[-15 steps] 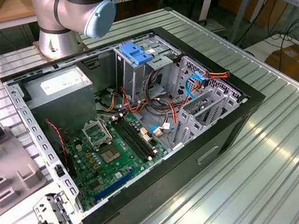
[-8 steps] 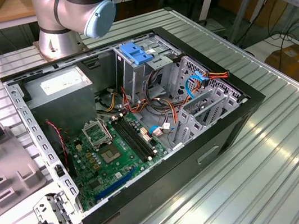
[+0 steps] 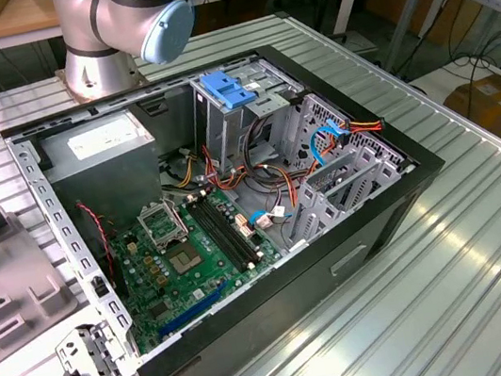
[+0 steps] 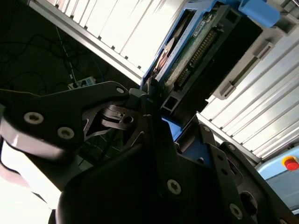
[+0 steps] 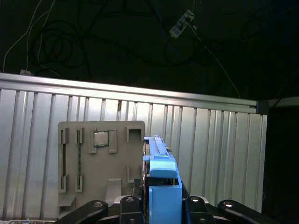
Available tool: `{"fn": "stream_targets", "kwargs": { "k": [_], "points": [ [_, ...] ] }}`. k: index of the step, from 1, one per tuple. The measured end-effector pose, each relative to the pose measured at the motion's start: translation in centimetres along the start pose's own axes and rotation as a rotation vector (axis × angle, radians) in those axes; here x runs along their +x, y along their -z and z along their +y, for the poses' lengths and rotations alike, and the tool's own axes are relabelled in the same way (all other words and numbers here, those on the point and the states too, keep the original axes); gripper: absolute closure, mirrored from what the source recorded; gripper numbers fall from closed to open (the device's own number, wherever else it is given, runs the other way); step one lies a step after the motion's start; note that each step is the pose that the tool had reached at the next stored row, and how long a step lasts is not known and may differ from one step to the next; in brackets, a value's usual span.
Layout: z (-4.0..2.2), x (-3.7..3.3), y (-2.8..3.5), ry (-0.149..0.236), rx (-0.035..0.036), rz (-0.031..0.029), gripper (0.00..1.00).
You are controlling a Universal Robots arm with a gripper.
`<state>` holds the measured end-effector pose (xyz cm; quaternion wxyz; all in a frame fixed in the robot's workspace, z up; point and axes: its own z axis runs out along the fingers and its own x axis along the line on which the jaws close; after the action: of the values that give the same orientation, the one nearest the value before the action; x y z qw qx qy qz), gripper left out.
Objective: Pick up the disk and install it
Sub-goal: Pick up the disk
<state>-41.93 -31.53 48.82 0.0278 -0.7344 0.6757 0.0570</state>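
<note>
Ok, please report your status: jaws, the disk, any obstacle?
Gripper jaws shut on the disk. Disk held over the ribbed table, not yet in the case. Grey tray beyond it, no obstacle seen.

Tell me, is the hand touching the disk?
Touching. In the second wrist view the hand is shut on the end of the disk with no gap. The first wrist view shows the disk upright between its two sides.

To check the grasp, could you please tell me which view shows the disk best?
The second wrist view: the disk shows its board face, connector and blue carrier edge between the jaws. The first wrist view shows the disk edge-on. The exterior view covers the computer case.
</note>
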Motion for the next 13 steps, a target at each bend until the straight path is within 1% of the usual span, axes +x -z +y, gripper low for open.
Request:
{"fn": "stream_targets", "kwargs": {
  "k": [8, 13],
  "points": [
    [0.03, 0.39, 0.05, 0.0, 0.0, 0.0, 0.63],
    [0.06, 0.9, 0.11, 0.0, 0.0, 0.0, 0.63]
  ]
}}
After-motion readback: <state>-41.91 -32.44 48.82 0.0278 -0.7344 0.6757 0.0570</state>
